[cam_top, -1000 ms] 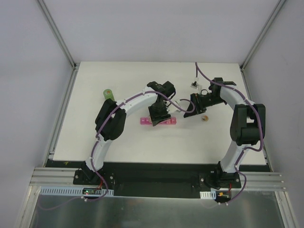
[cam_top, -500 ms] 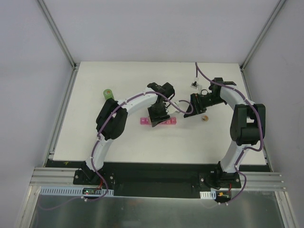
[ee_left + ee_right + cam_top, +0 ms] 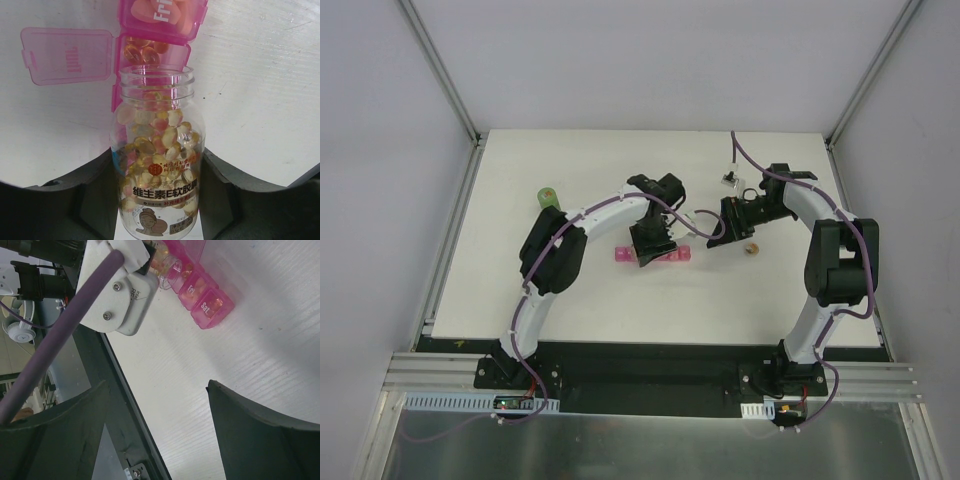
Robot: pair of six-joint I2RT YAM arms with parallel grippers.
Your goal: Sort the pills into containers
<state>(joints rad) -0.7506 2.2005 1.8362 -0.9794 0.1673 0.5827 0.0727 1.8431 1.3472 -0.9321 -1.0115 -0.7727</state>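
Pink containers marked "Fri" & "Sat"; clear bottle label: "维生素E软胶囊".

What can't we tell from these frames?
- Top external: left gripper covers the middle of the pink organizer; compartment contents too small to read.
- Left wrist: clear bottle hides the compartments behind it; the top edge cuts off the organizer beyond Fri.
- Top external: tan object beside right gripper, too small to identify.

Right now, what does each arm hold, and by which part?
Left jaws grip the clear pill bottle by its lower body; right jaws stand open, empty.
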